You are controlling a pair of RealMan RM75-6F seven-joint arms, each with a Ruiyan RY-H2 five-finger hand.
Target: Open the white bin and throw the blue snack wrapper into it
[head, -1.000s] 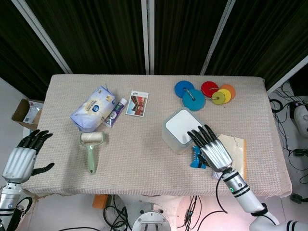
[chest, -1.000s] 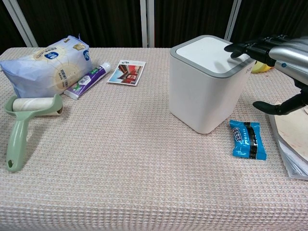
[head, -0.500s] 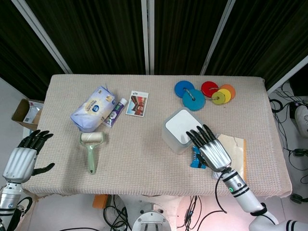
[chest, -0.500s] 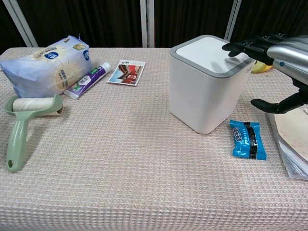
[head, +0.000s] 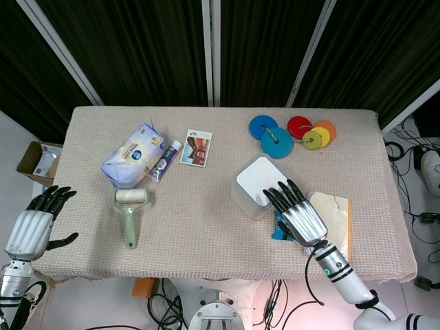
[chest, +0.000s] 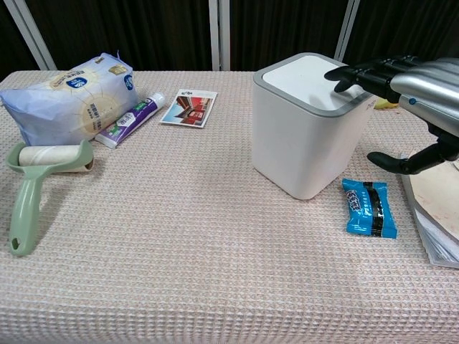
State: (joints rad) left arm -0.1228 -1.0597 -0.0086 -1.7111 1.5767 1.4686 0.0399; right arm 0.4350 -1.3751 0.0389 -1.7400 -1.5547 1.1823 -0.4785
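Beneath the right robot hand (chest: pixel 401 79), fingers spread and holding nothing, the white bin (chest: pixel 305 129) is sitting closed; lid-opening is pending, needing a downward press; blue snack wrapper (chest: pixel 368 208) is lying on the bench just below.

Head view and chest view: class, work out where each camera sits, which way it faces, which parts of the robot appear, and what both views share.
Head view: high above, facing down on the whole table; left robot hand off the table's edge and right robot hand at the white bin show.
Chest view: low at the table's near edge, facing across it; only the right robot hand shows.
Shared: bin, blue snack wrapper, lint roller, right robot hand.
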